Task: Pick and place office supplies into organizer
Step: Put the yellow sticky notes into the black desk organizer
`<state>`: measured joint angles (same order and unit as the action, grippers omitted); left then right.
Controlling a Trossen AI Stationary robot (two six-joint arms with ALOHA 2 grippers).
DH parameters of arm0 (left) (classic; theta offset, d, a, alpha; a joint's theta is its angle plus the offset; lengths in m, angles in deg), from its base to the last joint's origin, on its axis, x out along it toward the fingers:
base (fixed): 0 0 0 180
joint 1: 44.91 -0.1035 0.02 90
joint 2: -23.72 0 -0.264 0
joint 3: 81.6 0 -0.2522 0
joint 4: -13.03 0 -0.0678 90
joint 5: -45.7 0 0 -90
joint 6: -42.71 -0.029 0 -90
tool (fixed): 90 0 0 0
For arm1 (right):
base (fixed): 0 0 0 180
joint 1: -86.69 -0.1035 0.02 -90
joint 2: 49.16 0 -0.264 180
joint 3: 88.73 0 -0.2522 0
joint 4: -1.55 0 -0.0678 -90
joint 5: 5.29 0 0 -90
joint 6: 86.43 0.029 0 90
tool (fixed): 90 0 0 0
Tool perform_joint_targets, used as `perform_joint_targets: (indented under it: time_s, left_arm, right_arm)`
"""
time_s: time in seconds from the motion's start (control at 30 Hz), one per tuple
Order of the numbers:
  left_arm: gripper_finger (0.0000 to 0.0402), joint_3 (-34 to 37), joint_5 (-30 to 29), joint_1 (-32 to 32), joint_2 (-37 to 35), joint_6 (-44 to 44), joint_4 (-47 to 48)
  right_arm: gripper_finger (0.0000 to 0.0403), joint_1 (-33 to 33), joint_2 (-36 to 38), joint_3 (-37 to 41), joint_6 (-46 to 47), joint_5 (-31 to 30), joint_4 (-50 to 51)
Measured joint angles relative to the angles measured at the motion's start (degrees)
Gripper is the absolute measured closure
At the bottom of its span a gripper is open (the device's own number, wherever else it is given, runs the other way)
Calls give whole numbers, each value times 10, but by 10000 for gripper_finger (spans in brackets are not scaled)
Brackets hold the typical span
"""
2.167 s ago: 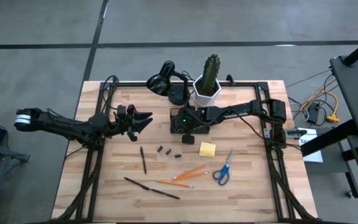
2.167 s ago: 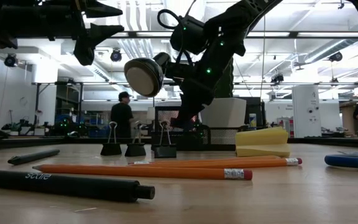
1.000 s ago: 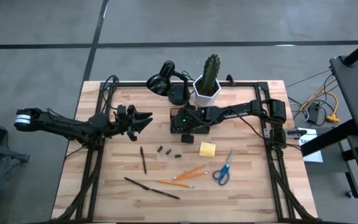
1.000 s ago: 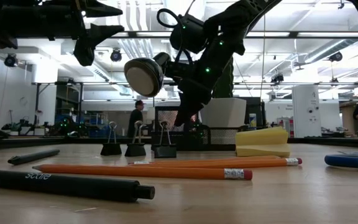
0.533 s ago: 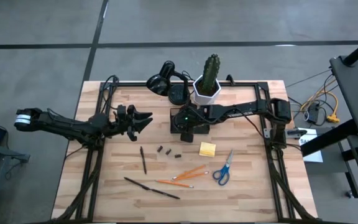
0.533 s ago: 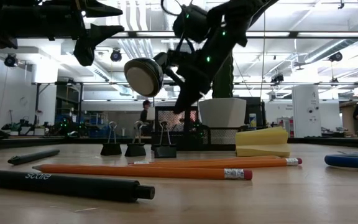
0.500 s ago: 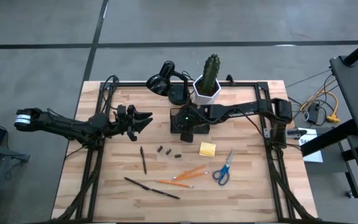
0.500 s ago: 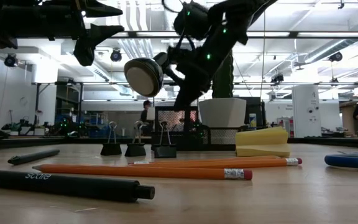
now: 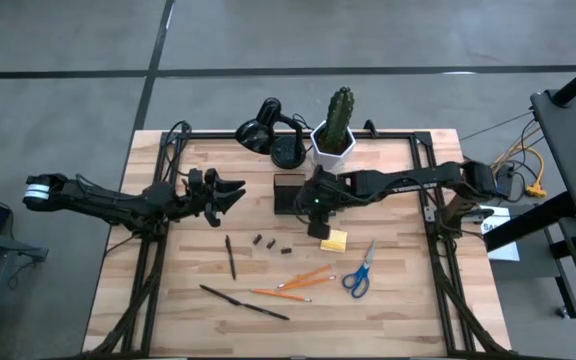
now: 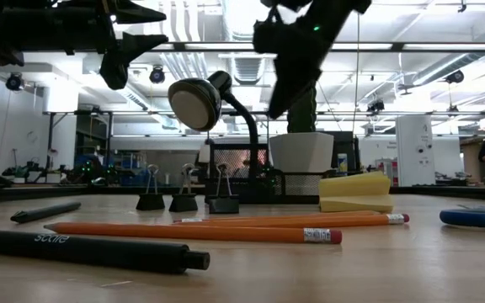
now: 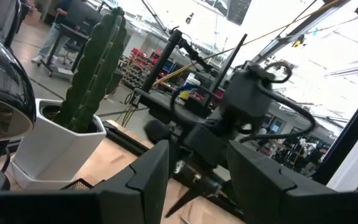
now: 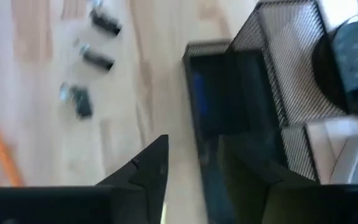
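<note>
The black mesh organizer (image 9: pixel 286 190) stands at the table's middle, in front of the lamp and the cactus pot. My right gripper (image 9: pixel 318 207) hangs open above its near right corner, pointing steeply down, with nothing between its fingers (image 12: pixel 194 155). On the wood nearer the front lie the yellow sticky-note pad (image 9: pixel 334 240), blue-handled scissors (image 9: pixel 360 270), orange pencils (image 9: pixel 303 281), two dark pens (image 9: pixel 231 257) and small binder clips (image 9: pixel 270 243). My left gripper (image 9: pixel 232 193) waits open, raised at the table's left.
A black desk lamp (image 9: pixel 266 131) and a white hexagonal cactus pot (image 9: pixel 334 142) stand just behind the organizer at the far edge. The arms' black frame rails (image 9: pixel 438 250) run along both table sides. Bare wood lies between the organizer and the supplies.
My right gripper has risen from down at the organizer and drawn back a little toward the table's right and near side; it now hangs well above the organizer. The supplies on the table have kept their places.
</note>
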<state>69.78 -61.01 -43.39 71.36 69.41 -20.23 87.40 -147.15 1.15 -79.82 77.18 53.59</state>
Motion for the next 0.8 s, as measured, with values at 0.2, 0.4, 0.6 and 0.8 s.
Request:
perform_joint_targets:
  time_s: [0.2, 0.4, 0.6, 0.8]
  left_arm:
    - [253, 0, 0, 0, 0, 0, 0]
    - [253, 0, 0, 0, 0, 0, 0]
    - [253, 0, 0, 0, 0, 0, 0]
    - [253, 0, 0, 0, 0, 0, 1]
  right_arm:
    - [232, -38, 9, 4, 11, 0, 63]
    - [205, -81, 9, 19, 12, 0, 84]
    - [197, -128, 8, 21, 24, 1, 83]
    - [197, -164, -3, 50, -10, 1, 74]
